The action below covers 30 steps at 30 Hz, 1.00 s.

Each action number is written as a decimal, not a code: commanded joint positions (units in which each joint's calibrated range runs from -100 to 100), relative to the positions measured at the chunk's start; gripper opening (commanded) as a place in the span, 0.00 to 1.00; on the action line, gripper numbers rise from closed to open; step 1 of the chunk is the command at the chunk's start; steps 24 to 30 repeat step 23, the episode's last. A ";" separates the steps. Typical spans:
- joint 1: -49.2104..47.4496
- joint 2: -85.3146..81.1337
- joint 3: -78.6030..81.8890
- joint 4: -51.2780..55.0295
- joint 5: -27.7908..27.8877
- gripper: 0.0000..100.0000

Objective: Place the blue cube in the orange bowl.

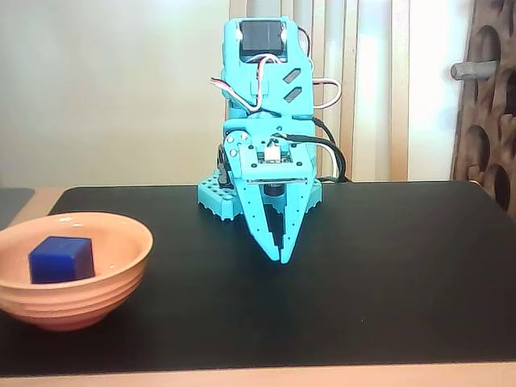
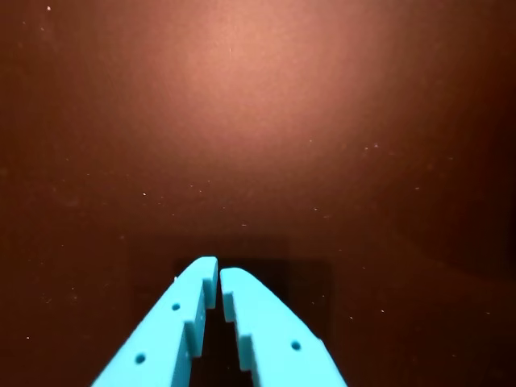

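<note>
The blue cube (image 1: 61, 259) sits inside the orange bowl (image 1: 121, 266), near its middle, one flat face facing the camera; being a cube, it has no long axis. The placing looks done. The gripper (image 1: 281, 260), fingers pressed together and empty, hangs over the dark table (image 1: 387, 282), well apart; best simply to stay clear of the bowl.

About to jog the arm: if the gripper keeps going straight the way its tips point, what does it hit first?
The gripper points down with its tips together, so it would likely meet the bare black mat first. The cube sits in the bowl, well off that line.
</note>
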 commanded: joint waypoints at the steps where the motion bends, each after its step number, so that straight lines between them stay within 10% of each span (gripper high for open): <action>1: 0.24 -1.02 0.54 0.62 -0.30 0.01; 30: 0.54 -0.93 0.54 0.62 0.12 0.01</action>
